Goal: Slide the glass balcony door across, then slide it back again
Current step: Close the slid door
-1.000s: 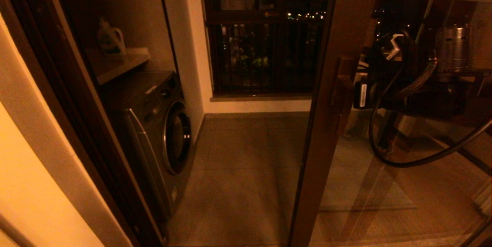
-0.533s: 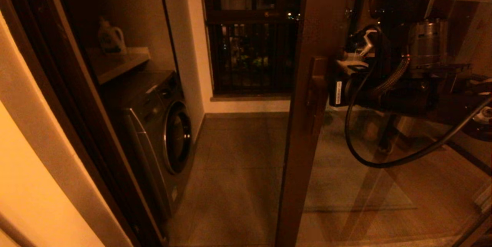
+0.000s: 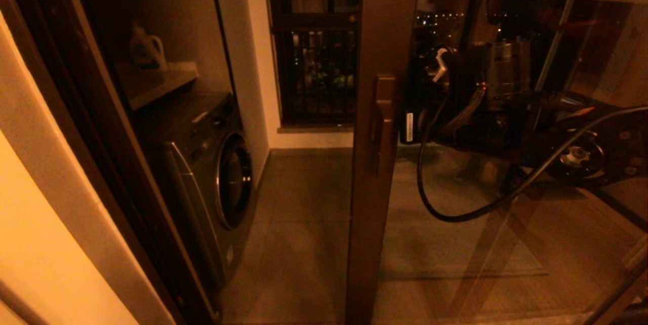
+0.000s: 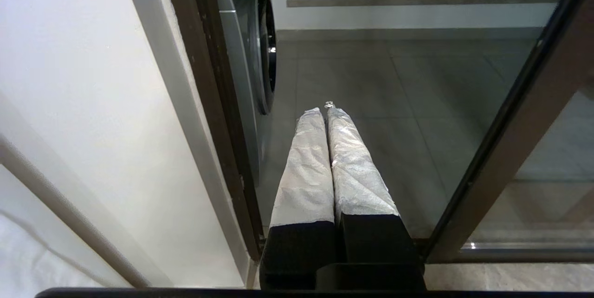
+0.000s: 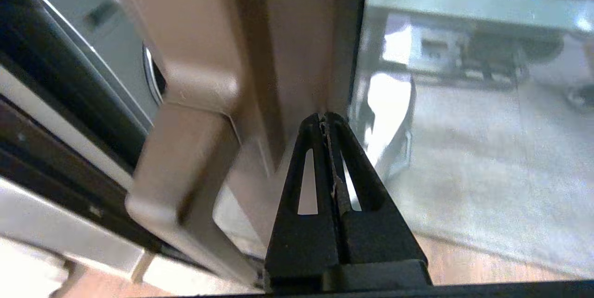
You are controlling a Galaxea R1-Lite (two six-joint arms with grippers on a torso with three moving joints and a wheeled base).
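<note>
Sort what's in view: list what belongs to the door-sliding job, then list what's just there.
Part of the job:
- glass door, its wooden frame edge mid-opening
- door handle
- right gripper, shut, tips against the frame beside the handle

Just there:
- left gripper, shut, idle in mid-air before the door opening
- washing machine
- detergent bottle on the shelf
- barred window

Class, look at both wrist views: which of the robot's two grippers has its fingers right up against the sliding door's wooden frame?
The right gripper, with black fingers shut against the door frame beside its handle. The left gripper, with silver-wrapped fingers, points at bare floor.
</note>
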